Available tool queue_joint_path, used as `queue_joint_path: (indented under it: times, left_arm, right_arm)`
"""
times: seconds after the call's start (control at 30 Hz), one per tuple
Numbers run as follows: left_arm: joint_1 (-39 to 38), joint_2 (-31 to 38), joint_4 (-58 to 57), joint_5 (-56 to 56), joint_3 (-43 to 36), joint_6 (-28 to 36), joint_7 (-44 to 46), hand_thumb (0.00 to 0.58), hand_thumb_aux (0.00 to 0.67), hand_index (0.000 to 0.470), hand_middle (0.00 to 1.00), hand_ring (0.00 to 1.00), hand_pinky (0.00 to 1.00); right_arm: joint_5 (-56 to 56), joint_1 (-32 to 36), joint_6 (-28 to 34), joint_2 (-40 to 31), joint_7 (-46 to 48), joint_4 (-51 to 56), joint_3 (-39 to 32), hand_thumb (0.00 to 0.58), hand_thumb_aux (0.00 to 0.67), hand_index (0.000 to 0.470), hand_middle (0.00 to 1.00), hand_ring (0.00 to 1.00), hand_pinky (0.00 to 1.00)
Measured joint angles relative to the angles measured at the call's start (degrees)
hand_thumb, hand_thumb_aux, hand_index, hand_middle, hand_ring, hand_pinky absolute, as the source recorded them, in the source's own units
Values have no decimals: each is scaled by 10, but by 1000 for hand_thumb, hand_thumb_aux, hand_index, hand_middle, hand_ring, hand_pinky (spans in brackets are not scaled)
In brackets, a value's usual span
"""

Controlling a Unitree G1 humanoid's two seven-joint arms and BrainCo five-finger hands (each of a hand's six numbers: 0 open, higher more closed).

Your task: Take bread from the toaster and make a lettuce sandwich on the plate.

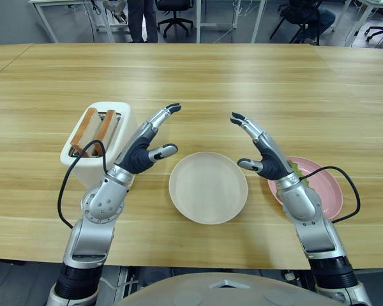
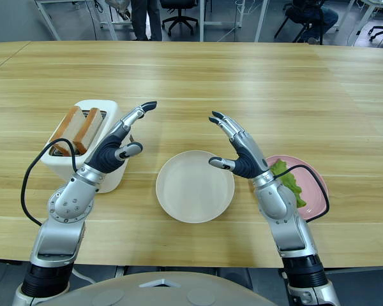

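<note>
1. Worktop [image 1: 242, 76]: I see a light wooden surface that carries all the task items in its near half.
2. Toaster [image 2: 108, 111]: white, standing upright at the near left. Two slices of bread [image 1: 84, 129] sit on edge in its slots, side by side, with their tops above the slot openings.
3. White plate [image 1: 208, 188]: round, at the near centre, with nothing on it. It stands apart from the toaster.
4. Pink plate [image 1: 322, 185]: at the near right, just beside the white plate. A leaf of lettuce [image 2: 288, 182] lies on its left part, partly behind the right forearm.
5. Left hand [image 1: 143, 150]: between the toaster and the white plate, at the toaster's right side. Its fingers [image 1: 161, 116] are extended and spread, pointing far and slightly right, and grasp nothing. I cannot tell whether the forearm touches the toaster.
6. Right hand [image 1: 268, 159]: between the two plates, with the wrist over the pink plate's left edge. Its fingers [image 1: 249, 126] are extended, pointing far and left, and are likewise released and holding nothing.
</note>
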State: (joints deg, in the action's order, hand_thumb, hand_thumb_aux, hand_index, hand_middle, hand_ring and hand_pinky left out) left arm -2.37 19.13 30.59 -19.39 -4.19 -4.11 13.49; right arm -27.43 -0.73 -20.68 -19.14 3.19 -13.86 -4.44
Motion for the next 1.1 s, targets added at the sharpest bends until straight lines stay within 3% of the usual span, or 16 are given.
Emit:
queue_joint_path:
  times: [0.7,1.1]
  left_arm:
    - [15,9,-33,-67,11,-11,-30,0,0,0,0,0,0]
    - [40,76,11,-80,153,50,-33,0,0,0,0,0,0]
  right_arm:
    - [-25,9,13,-2,-21,16,7,0,0,0,0,0,0]
    - [-26,7,14,-1,-28,16,7,0,0,0,0,0,0]
